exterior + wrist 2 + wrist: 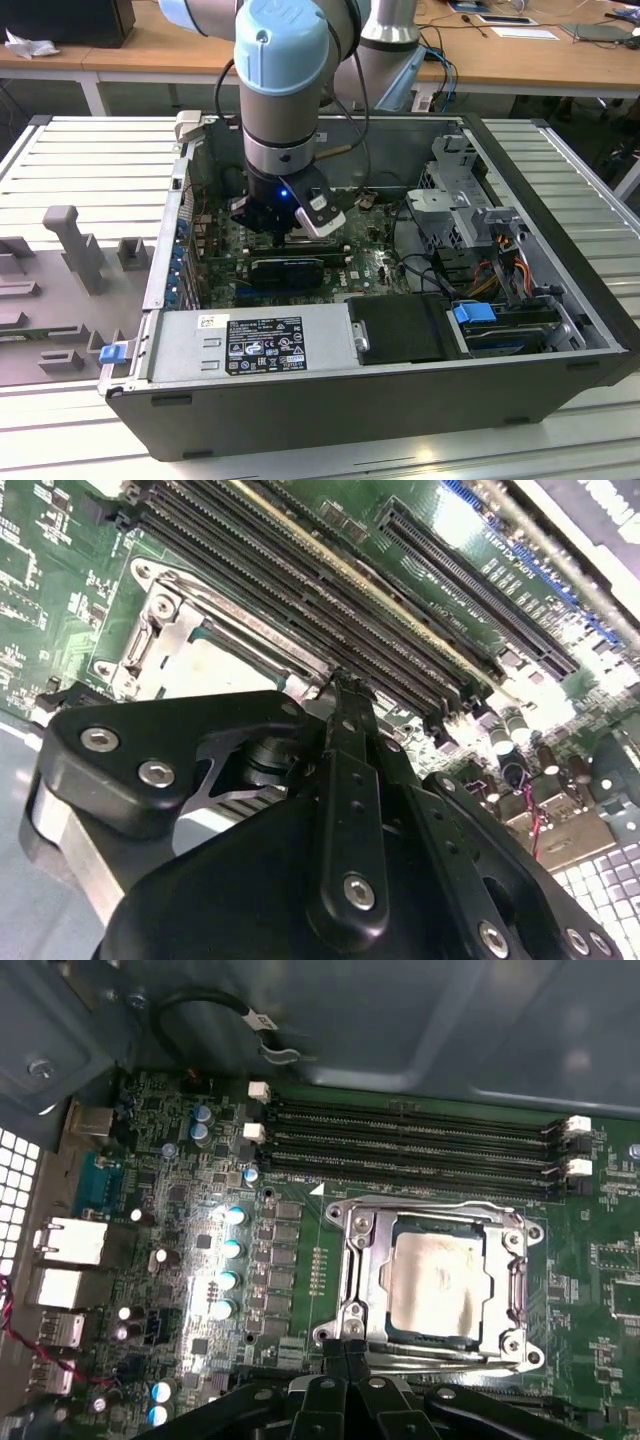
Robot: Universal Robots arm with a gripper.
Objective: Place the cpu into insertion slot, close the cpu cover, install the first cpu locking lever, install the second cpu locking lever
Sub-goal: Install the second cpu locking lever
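In the first wrist view the pale silvery-beige cpu (432,1280) lies flat in the insertion slot (450,1222) on the green board. The metal cpu cover (365,1260) lies down around it, and the chip shows through its window. My gripper (347,1340) has its black fingers pressed together at the cover's corner next to the row of capacitors, and I see nothing between them. In the second wrist view the shut gripper (340,680) points down beside the cpu cover (165,630) and the cpu (215,670). In the exterior view my gripper (283,232) reaches down inside the open computer case.
Long black memory slots (410,1145) run along one side of the socket, and capacitors (228,1250) stand on another. The case holds a power supply (250,345) at the front, a drive cage (460,200) and cables (500,270) toward the exterior view's right. Case walls (165,250) close in.
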